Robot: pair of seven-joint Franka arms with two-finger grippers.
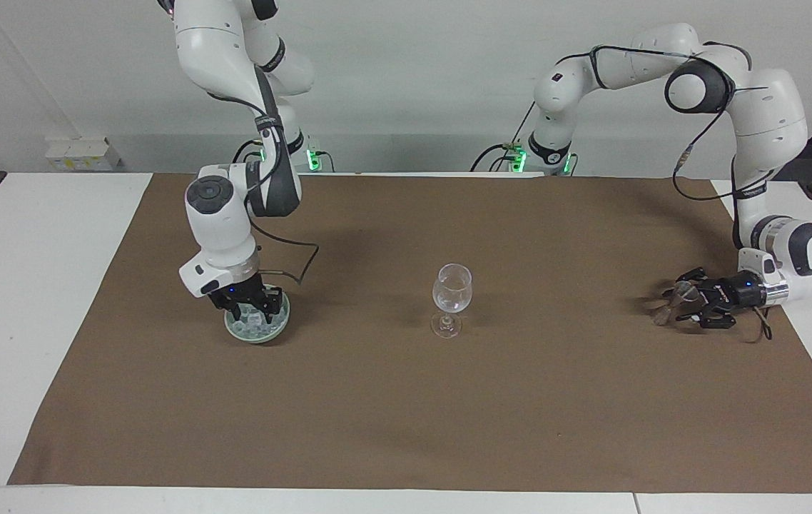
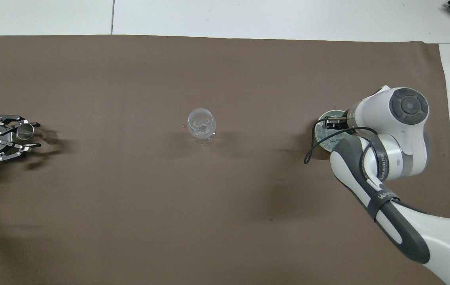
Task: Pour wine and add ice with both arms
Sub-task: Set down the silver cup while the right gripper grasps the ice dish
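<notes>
Facing view: the right gripper (image 1: pixel 247 311) dips into the ice (image 1: pixel 255 323) in a bowl (image 1: pixel 257 334) at the right arm's end of the counter (image 1: pixel 35 300); its jaws' state cannot be told. Overhead view: the left gripper (image 2: pixel 31 136) has jaws spread around a metal cup (image 2: pixel 24 131).

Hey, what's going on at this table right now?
Two robot arms are making a drink. The right tool is down in the green bowl of ice at its end of the table. The left tool is low at the other end, around a small metal cup standing upright. The wine glass stands untouched mid-table on the brown mat.
</notes>
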